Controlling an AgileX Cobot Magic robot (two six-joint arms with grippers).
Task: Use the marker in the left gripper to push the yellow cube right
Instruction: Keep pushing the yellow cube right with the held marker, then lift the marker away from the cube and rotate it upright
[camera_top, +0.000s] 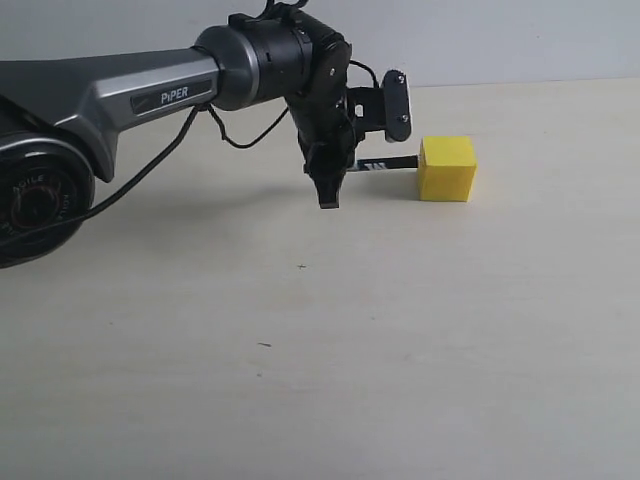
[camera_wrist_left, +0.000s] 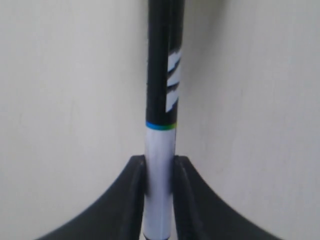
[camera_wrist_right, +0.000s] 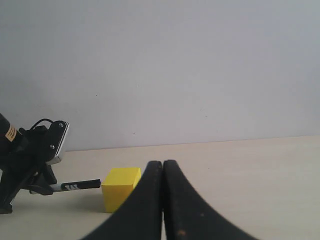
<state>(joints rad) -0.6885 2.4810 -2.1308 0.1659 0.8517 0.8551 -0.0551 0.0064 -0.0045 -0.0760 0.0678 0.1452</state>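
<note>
- Grip: the black two-fingered left gripper is clamped on the white barrel of the slim black-and-white whiteboard marker.
- Pose: the marker lies roughly level above the pale matte tabletop and juts to the right from the downward-pointing fingers in the exterior view.
- Tip: its black end reaches the left face of the small, matte, bright yellow cube; whether they actually touch cannot be told.
- Placement: the yellow cube rests on the tabletop, just right of the left gripper.
- Other arm: the black right gripper has its fingers pressed together, with nothing between them.
</note>
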